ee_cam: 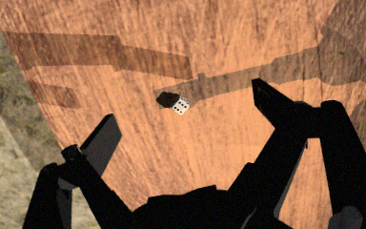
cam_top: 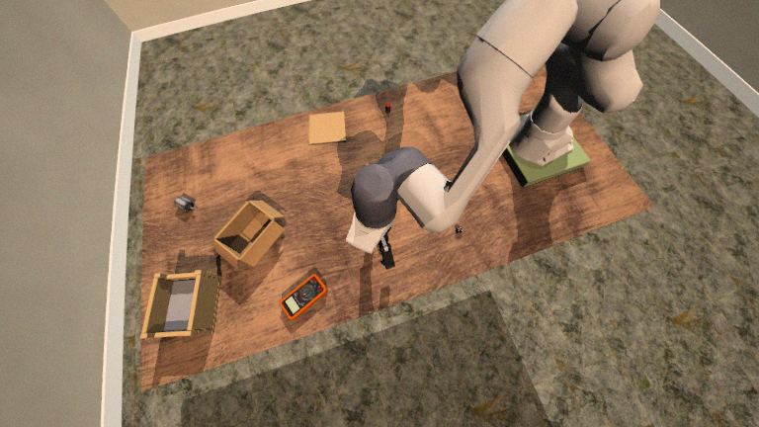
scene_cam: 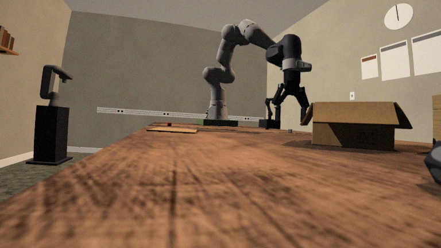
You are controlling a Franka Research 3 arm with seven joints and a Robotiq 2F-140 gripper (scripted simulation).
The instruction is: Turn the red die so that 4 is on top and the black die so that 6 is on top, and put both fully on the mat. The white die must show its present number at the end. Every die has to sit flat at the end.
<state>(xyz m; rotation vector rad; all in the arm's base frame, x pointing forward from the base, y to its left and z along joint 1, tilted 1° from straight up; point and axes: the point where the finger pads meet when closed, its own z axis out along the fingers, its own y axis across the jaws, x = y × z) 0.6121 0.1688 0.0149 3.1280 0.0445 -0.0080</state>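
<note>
The red die [cam_top: 387,107] [scene_cam: 169,124] stands beside the flat tan mat [cam_top: 327,127] [scene_cam: 172,130], off it. A small black die [cam_top: 459,229] lies on the wooden table, right of the hand in the top view. The white die [ee_cam: 180,105] [scene_cam: 289,131] is on the table with a dark shadow beside it; its larger visible face shows six pips in the wrist view. The arm hides it in the top view. My gripper [scene_cam: 290,116] [ee_cam: 183,109] is wide open and empty above the white die, fingers on either side in the picture. The top numbers of the red and black dice are too small to read.
An open cardboard box [cam_top: 249,232] [scene_cam: 352,133], a wooden crate [cam_top: 195,304], an orange-rimmed multimeter [cam_top: 303,297] and a small grey object [cam_top: 183,203] are on the table [cam_top: 313,187]. The robot's base is on a green block [cam_top: 553,169] at the right in the top view.
</note>
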